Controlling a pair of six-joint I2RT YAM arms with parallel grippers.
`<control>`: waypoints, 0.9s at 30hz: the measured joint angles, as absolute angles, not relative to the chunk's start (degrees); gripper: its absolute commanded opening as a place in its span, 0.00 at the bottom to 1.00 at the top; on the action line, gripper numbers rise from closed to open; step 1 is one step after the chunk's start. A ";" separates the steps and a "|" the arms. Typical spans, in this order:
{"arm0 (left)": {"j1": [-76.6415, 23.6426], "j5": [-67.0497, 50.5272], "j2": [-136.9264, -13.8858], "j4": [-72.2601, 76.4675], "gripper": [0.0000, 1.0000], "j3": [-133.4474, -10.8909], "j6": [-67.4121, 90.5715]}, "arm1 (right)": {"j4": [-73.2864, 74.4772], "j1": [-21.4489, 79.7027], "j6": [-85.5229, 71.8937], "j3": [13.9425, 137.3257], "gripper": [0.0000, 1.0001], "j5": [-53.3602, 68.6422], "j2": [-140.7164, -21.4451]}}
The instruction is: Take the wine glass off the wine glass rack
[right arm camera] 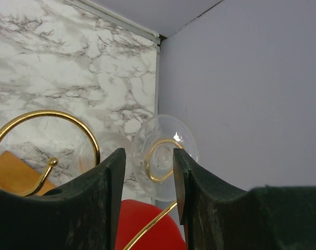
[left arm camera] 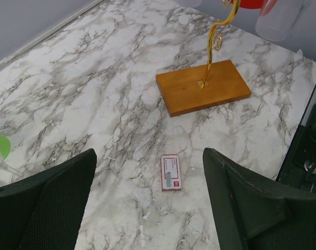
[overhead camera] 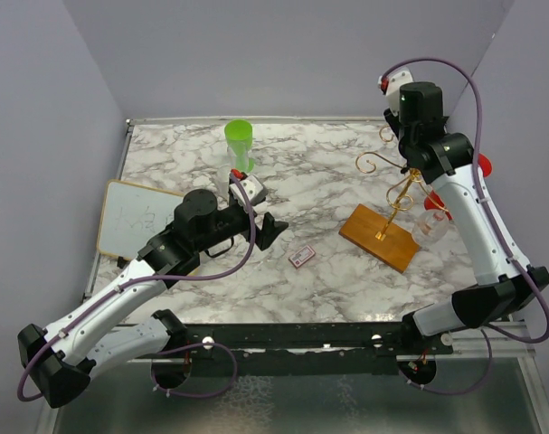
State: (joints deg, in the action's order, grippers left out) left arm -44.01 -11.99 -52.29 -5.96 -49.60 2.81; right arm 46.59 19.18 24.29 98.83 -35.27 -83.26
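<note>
Two arms show in the top view, and only the right one is near the work. The right gripper (overhead camera: 412,174) hangs over the top of the rack (overhead camera: 375,237), which stands at the right side of the table (overhead camera: 328,181), while the left gripper (overhead camera: 272,228) is well apart, near the middle. The glass (overhead camera: 434,224) hangs upside down on the side of the rack away from the left arm. Its long axis is therefore upright, and it lies below and a little to the right of the right gripper. In the left wrist view the left gripper is spread wide and holds nothing. The base (left arm camera: 199,86) of the rack is far ahead of it and the clear bowl (left arm camera: 277,21) sits only at the upper right corner, so this arm is the farther one. In the right wrist view the fingers (right arm camera: 113,177) stand half apart with a gap between them, and they pinch nothing that I can see. Just beyond the tips, almost in line with the gap, is the round foot (right arm camera: 165,130) of the glass, and part of the rack shows through it. I judge that the next move depends on this line: the stem runs down from the foot, so the fingers must reach the stem under it. Which way the glass can slide off, I cannot tell.
</note>
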 measured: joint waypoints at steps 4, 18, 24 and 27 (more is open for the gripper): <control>-44.01 -11.92 -52.29 -5.91 0.85 -49.56 2.81 | 45.98 19.18 24.95 98.52 0.39 -36.01 -84.25; -44.01 -11.90 -52.29 -5.65 0.85 -49.25 2.81 | 43.81 19.25 27.38 98.06 0.29 -39.68 -85.56; -44.01 -11.90 -52.29 -5.65 0.85 -49.25 2.81 | 43.29 19.35 28.18 97.86 0.22 -40.60 -85.56; -44.01 -11.90 -52.29 -5.63 0.85 -49.25 2.81 | 43.22 19.40 28.40 97.84 0.17 -40.86 -85.56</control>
State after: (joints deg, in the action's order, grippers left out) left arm -44.01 -11.90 -52.29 -5.63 -49.25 2.81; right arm 43.22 19.40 28.40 97.84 -40.86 -85.56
